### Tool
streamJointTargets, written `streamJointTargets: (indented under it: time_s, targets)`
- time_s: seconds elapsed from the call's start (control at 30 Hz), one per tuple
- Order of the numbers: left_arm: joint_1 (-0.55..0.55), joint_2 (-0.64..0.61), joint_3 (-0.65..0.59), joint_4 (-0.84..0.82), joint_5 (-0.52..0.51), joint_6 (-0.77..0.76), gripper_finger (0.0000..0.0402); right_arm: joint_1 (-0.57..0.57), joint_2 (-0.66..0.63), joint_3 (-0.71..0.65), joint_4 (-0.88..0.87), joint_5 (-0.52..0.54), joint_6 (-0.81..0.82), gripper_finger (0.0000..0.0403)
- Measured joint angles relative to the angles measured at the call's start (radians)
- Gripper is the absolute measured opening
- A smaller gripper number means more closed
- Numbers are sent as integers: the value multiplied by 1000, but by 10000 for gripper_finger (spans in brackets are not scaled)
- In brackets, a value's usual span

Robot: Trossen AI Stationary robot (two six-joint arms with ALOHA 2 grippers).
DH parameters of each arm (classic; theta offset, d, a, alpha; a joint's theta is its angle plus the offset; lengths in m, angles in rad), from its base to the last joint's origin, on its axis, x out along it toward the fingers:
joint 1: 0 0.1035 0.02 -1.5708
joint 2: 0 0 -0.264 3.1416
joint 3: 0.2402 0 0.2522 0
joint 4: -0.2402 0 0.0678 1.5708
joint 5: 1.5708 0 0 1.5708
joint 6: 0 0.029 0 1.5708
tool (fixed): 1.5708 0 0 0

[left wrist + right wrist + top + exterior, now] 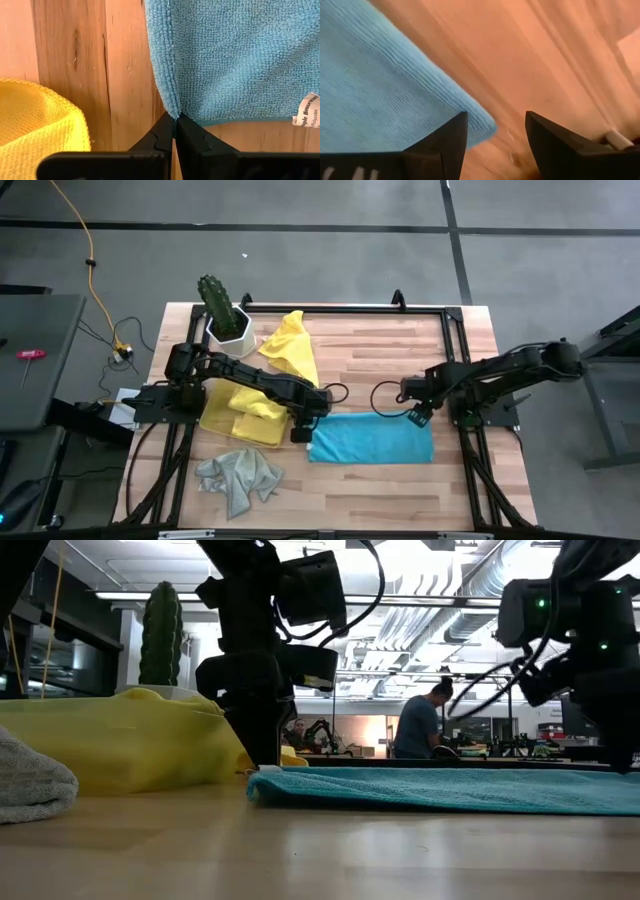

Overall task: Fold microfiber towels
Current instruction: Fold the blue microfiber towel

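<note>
The blue towel is laid flat on the counter. Its corner is pinched by the left end effector. The right end effector is held apart above the far corner.

Robotics lab: benches, exposed ceiling ducts
</note>
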Motion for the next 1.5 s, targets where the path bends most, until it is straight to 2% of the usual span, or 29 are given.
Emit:
streamJointTargets:
  time_s: [0.27, 0.5, 0.63, 0.77, 0.87, 0.93, 1.37, 1.5]
  targets:
    - [0, 0, 0, -1, 1, -7, 4, 0, 42, 0, 12, -58, -81, 192]
    - [0, 0, 0, 0, 1, -7, 3, 0, 104, 0, 43, -25, -97, 190]
    - [0, 1, 0, -1, 1, -11, 3, 0, 126, 2, 55, -30, -97, 157]
    - [0, -1, 0, -2, -6, -16, 3, 1, 124, 2, 55, -33, -97, 95]
    - [10, -6, -1, -4, -26, -39, 3, 0, 104, 0, 44, -11, -90, 31]
    - [25, -12, -3, -11, -33, -60, 3, 3, 81, 0, 29, 0, -75, 9]
    - [75, -43, -2, -27, -14, -35, 1, 75, -114, 0, -49, 22, 104, 1]
    - [77, -71, -2, -46, -53, 3, 0, 115, -184, 0, -78, 23, 142, 1]
